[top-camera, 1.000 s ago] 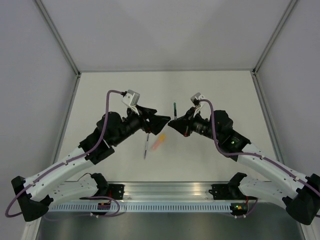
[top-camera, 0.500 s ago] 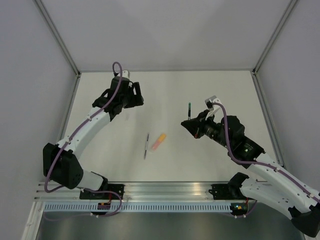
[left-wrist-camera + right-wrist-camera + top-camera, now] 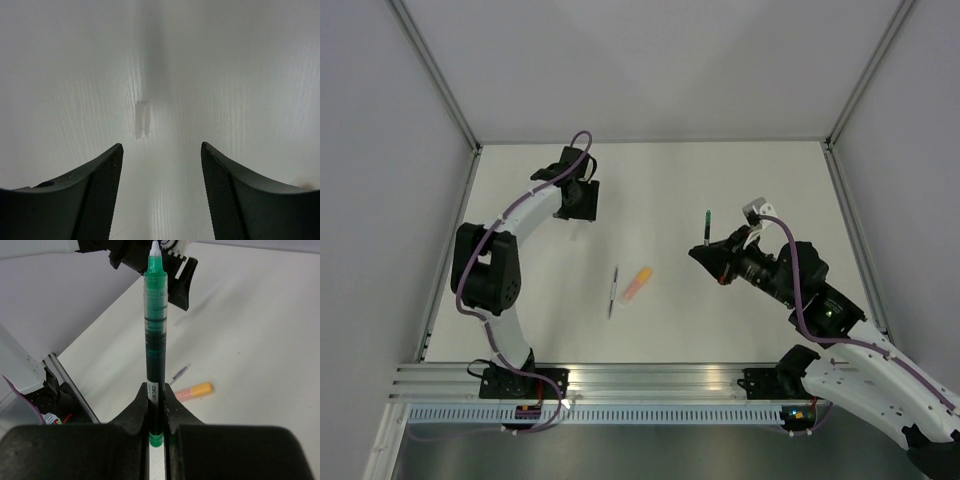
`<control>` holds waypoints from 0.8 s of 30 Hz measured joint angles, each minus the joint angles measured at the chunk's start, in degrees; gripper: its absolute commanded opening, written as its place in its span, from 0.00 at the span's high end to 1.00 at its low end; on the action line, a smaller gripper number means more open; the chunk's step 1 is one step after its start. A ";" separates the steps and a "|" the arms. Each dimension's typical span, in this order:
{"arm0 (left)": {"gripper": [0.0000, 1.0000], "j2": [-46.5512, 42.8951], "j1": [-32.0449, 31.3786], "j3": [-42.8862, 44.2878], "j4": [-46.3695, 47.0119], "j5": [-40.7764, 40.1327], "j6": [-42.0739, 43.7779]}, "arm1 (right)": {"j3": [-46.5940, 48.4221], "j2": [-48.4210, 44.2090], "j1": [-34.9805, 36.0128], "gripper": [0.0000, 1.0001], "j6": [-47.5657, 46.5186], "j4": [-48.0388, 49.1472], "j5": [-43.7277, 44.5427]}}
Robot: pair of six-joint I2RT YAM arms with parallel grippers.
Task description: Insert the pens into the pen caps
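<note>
Across the white table (image 3: 720, 180), the right gripper (image 3: 157, 405) pinches the green pen (image 3: 154, 325) low on its barrel, tip out. The left gripper (image 3: 160, 165) hangs spread over a clear cap (image 3: 142, 119) lying far left. That cap looks light, slick and prone to roll; I'd take it squarely across its middle with a gentle squeeze.

White table (image 3: 750, 175), grey walls (image 3: 640, 60)
</note>
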 measured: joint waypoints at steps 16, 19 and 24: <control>0.50 12.02 1.79 2.93 -3.91 0.17 3.28 | 0.00 -2.05 0.00 1.00 -0.39 -0.70 0.02; 0.51 12.41 1.97 3.58 -3.96 0.17 3.48 | 0.00 -2.05 0.00 1.00 -0.61 -0.85 0.02; 0.51 12.85 2.86 3.58 -4.00 0.17 3.52 | 0.00 -2.05 0.00 1.00 -0.63 -0.85 0.02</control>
